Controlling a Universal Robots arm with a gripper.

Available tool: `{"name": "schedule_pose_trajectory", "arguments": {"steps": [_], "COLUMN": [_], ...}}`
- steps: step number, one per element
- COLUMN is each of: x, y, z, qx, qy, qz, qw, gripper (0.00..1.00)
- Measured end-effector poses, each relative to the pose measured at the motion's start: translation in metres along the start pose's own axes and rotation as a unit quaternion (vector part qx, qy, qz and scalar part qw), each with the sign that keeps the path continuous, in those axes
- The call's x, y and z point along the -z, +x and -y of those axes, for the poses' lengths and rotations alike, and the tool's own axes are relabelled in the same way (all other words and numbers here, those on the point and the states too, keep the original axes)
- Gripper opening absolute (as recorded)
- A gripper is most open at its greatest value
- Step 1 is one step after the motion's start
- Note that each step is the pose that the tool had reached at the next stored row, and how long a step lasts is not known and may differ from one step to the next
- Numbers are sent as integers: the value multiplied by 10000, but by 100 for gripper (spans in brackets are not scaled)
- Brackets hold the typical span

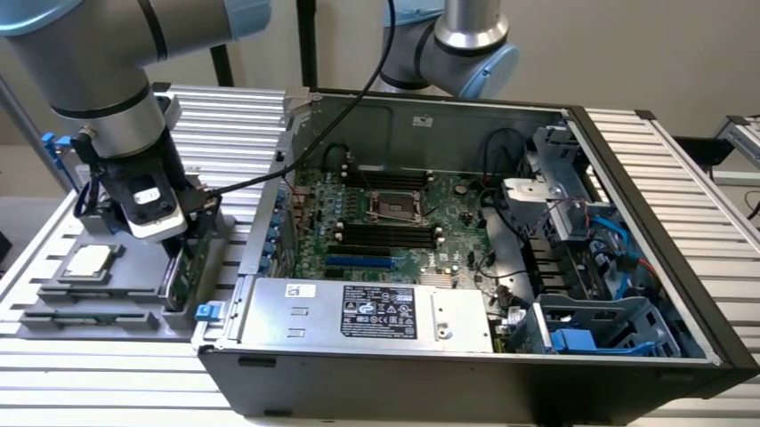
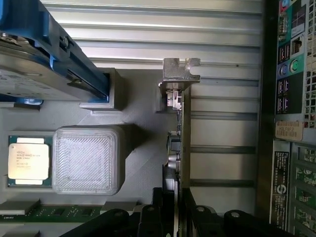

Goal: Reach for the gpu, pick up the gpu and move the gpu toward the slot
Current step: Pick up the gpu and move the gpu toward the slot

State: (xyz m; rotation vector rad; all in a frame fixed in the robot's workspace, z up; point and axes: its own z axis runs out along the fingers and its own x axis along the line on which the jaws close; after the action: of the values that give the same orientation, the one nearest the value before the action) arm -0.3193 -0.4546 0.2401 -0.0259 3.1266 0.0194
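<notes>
Surface (image 1: 226,116) beside case (image 1: 356,391): gpu (image 2: 181,133) on edge, long axis running straight out from my gripper (image 2: 180,197) astride it; grip I cannot tell.

**Arm** (image 1: 113,98): a silver-grey cylindrical link ringed by a black band, with a pale blue cap at its joint. **Joint housing** (image 1: 469,53), at the far side of the scene: the same grey shell and pale blue cap, set beneath a polished silver tube. **Wrist block** (image 1: 152,206): black casing carrying a white module with rounded corners. **Cable** (image 1: 255,182): thin and black, leading from the wrist toward the exterior view's right. **Gripper** (image 2: 175,202): matt black, with a row of rounded pivot housings.
</notes>
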Motion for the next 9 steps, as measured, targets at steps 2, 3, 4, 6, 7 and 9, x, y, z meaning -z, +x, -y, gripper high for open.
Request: {"name": "schedule_pose_trajectory", "arguments": {"steps": [2,3,4,6,7,9], "x": [15,24,31,44,50,65], "y": [-8,-12,-15,-21,-24,-29], "z": [0,0,0,0,0,0], "qx": [0,0,-1,-1,-1,-2], "qy": [0,0,0,-1,-1,-1], "qz": [-36,-54,-69,-96,-110,-138], "qw": [10000,10000,10000,10000,9999,9999], "gripper": [26,26,26,26,26,26]}}
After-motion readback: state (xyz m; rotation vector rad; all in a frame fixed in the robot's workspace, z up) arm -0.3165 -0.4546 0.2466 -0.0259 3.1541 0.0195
